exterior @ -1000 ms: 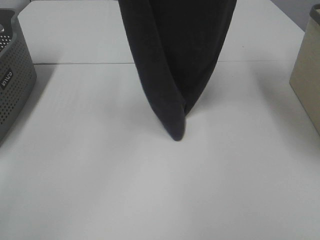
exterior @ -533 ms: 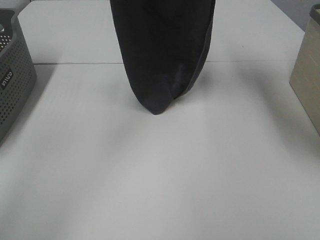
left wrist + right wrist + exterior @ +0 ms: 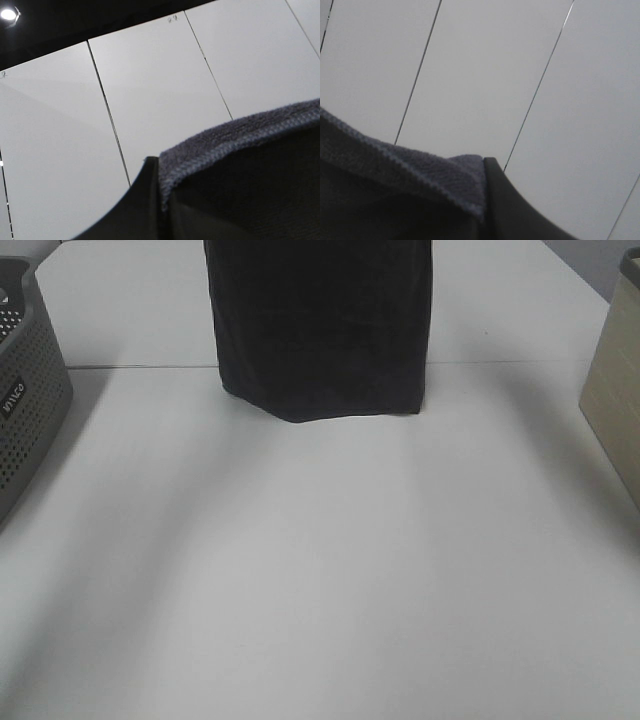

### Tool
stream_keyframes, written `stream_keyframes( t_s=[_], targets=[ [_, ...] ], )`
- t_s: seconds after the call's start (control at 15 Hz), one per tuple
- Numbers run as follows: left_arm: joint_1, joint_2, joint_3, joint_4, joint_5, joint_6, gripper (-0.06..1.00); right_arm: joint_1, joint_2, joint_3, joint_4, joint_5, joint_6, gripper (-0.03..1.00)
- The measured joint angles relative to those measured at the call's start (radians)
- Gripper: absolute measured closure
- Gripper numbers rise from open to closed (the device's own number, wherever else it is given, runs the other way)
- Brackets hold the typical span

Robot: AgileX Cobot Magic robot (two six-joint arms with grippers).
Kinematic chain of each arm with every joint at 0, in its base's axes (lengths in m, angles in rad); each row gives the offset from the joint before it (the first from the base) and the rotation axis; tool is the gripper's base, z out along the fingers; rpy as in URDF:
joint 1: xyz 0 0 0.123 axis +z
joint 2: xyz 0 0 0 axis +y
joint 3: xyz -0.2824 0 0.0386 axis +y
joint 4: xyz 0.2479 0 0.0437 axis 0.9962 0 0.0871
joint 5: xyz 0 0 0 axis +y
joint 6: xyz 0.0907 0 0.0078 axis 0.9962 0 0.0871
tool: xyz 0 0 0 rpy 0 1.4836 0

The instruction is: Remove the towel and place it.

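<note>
The towel [image 3: 320,330], nearly black terry cloth, hangs from beyond the top edge of the exterior high view, over the far middle of the white table [image 3: 320,590]. Its lower edge is flat and hangs in front of the table seam; whether it touches the table I cannot tell. Neither gripper shows in that view. In the left wrist view my left gripper [image 3: 160,167] is shut on a hemmed corner of the towel [image 3: 250,170], with one dark finger [image 3: 132,210] beside the cloth. In the right wrist view my right gripper [image 3: 484,167] pinches another hemmed corner [image 3: 395,185].
A grey perforated basket [image 3: 25,400] stands at the table's left edge. A beige bin [image 3: 615,390] stands at the right edge. A seam [image 3: 140,367] crosses the table behind the towel. Both wrist views look up at pale wall panels.
The towel has risen. Its bottom, a narrow pointed fold low over the table a second ago, has pulled up and spread into a wide flat edge farther back.
</note>
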Motion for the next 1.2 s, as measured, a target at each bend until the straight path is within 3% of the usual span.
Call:
stream_keyframes(
  t_s=[0.33,0.8,1.0,1.2],
  targets=[
    [0.026,0.192,-0.322,0.076,0.13,-0.068,0.94,-0.037,0.062,-0.055,0.029,-0.066,0.001,0.96],
    [0.04,0.2,-0.334,0.083,0.151,-0.121,0.94,-0.044,0.072,-0.055,0.059,-0.109,0.001,0.96],
    [0.041,0.2,-0.337,0.083,0.152,-0.177,0.94,-0.045,0.072,-0.055,0.156,-0.16,0.001,0.96],
    [0.042,0.2,-0.337,0.084,0.157,-0.199,0.94,-0.045,0.072,-0.055,0.168,-0.165,0.001,0.96]
  ],
)
